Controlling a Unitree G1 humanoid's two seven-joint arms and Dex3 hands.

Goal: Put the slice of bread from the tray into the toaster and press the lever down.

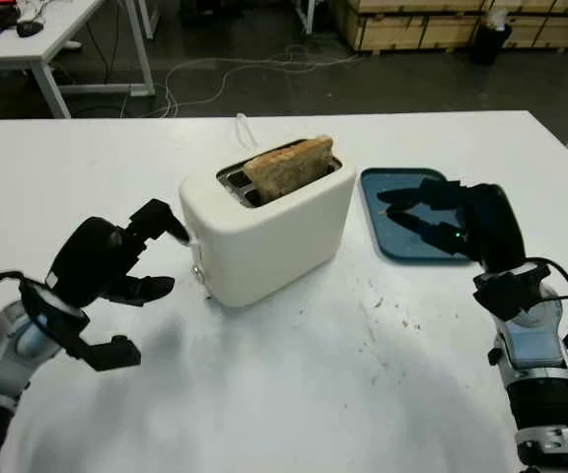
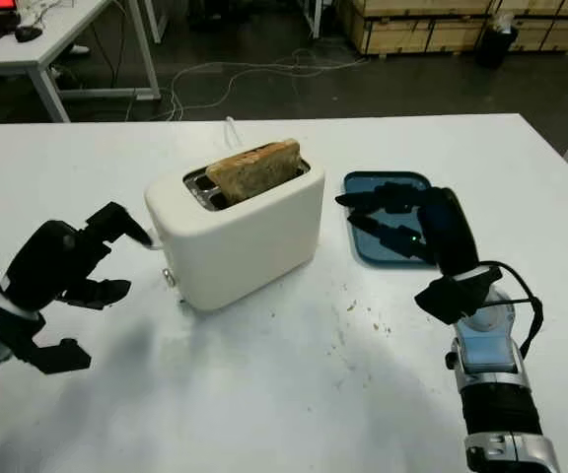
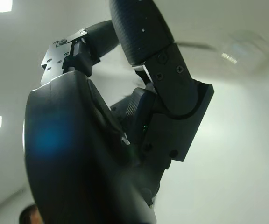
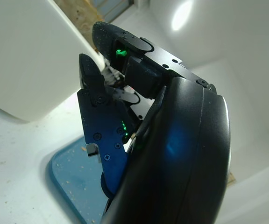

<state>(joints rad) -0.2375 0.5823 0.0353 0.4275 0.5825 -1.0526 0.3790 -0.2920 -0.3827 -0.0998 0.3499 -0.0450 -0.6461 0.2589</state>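
Left hand (image 1: pixel 116 271) open, empty, beside toaster (image 1: pixel 264 232) lever end, staged for press. Bread (image 1: pixel 289 166) half in slot, lever up. Right hand (image 1: pixel 442 219) open, empty over tray (image 1: pixel 388 187).

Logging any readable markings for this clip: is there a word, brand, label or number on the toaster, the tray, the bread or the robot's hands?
None can be read.
toaster: plain white walls, no brand or label showing.
tray: plain blue, no marking.
slice of bread: standing in the toaster slot, unmarked.
left hand, open beside the toaster: black shell, no text.
right hand, open over the tray: small green lights, no lettering.
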